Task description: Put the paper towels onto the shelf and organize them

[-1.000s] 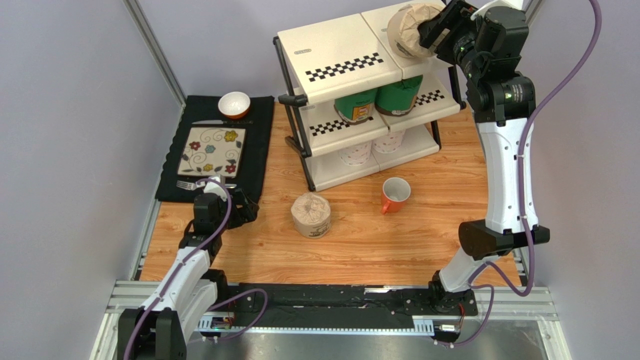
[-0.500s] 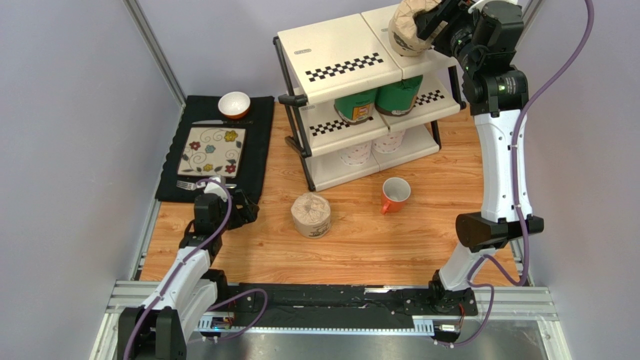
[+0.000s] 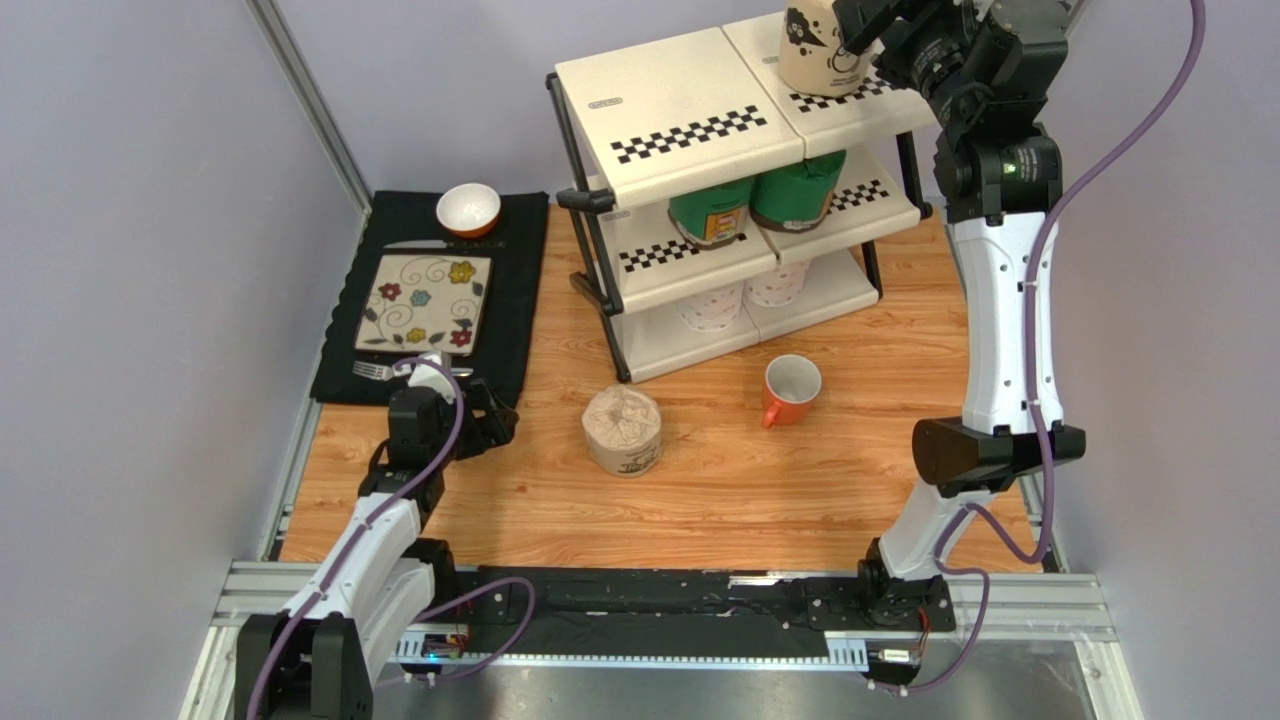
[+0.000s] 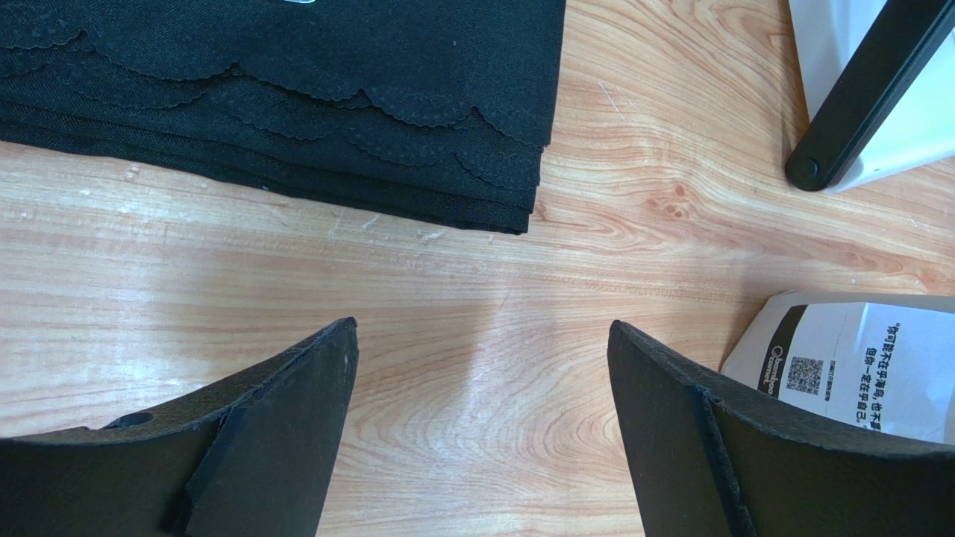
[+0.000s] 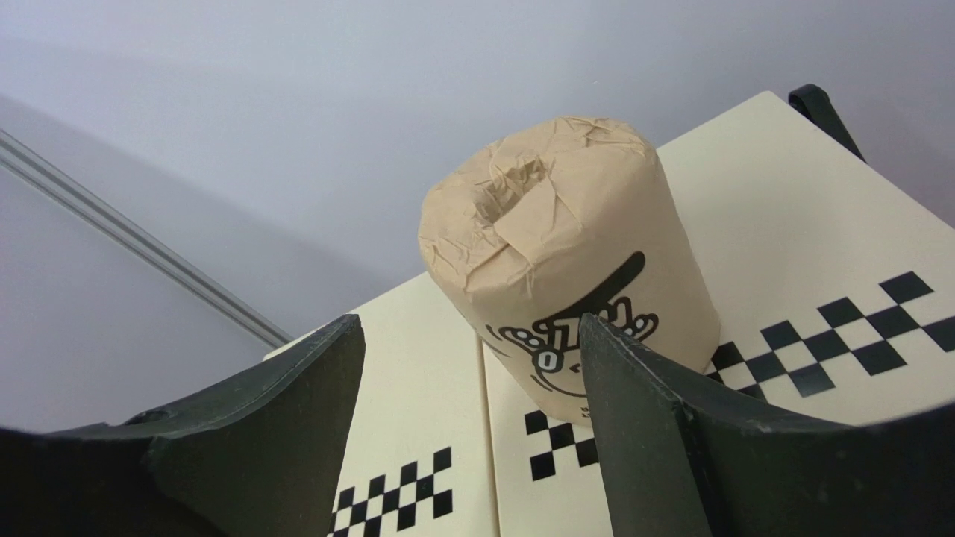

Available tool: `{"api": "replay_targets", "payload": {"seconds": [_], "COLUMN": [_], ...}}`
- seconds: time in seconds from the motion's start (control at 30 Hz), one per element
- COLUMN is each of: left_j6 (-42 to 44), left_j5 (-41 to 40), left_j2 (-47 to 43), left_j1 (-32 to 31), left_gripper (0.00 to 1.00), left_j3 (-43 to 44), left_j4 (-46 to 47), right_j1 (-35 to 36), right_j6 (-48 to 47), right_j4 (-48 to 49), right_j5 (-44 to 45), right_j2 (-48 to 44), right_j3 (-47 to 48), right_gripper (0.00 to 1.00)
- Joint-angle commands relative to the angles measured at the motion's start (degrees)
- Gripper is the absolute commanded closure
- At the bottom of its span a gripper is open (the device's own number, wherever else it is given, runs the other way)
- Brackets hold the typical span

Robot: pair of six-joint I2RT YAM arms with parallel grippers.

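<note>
The shelf (image 3: 676, 105) stands at the back of the table. One brown kraft roll (image 3: 819, 45) stands upright on its top right panel, and also shows in the right wrist view (image 5: 566, 280). My right gripper (image 3: 867, 27) is open just in front of that roll (image 5: 471, 324), its jaws apart and not gripping it. Two green rolls (image 3: 711, 210) (image 3: 798, 188) sit on the middle tier. Two white rolls (image 3: 709, 308) (image 3: 777, 285) sit on the bottom tier. The other brown roll (image 3: 622, 429) stands on the table (image 4: 852, 364). My left gripper (image 3: 481, 417) is open and empty (image 4: 482, 327).
An orange mug (image 3: 790, 387) lies on the table in front of the shelf. A black placemat (image 3: 511, 285) with a floral plate (image 3: 425, 300) and a bowl (image 3: 469, 209) lies at the left. A shelf leg (image 4: 863, 101) is near the left gripper.
My right gripper moved up a little, open, and the brown roll on the top tier went from tilted to upright. The left arm has not moved.
</note>
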Motion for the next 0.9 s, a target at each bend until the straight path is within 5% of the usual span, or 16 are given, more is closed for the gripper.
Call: {"api": "replay_targets", "payload": {"seconds": [0.0,0.23,0.37,0.6,0.87], "left_j6": [-0.31,-0.48,-0.57,-0.83,-1.01], "left_j5": [0.39,0.74,1.0,1.62,1.27], "left_j2": [-0.05,-0.14,-0.31,0.12,0.39], "left_j1": [0.31,0.31,0.31,0.22,0.31], "left_gripper": [0.1,0.1,0.1,0.09,0.01], "left_j3": [0.3,0.39,0.39,0.48,1.0], "left_j4": [1.37,1.37,1.28,1.81,1.2], "right_j1": [-1.58,-1.85,2.18,26.66,49.36], "right_j6": [2.85,0.31,-6.89,-11.3,-2.44], "right_j4": [5.06,11.21,8.59,5.51,4.89], "right_j5": [-5.73,-13.98,-10.15,8.54,25.19], "right_j2": [0.88,-7.28,-18.08,-42.24,-45.19], "right_j3": [1.89,-9.16,-18.72,-49.44,-76.06], "right_gripper": [0.26,0.23,0.18,0.17,0.13]}}
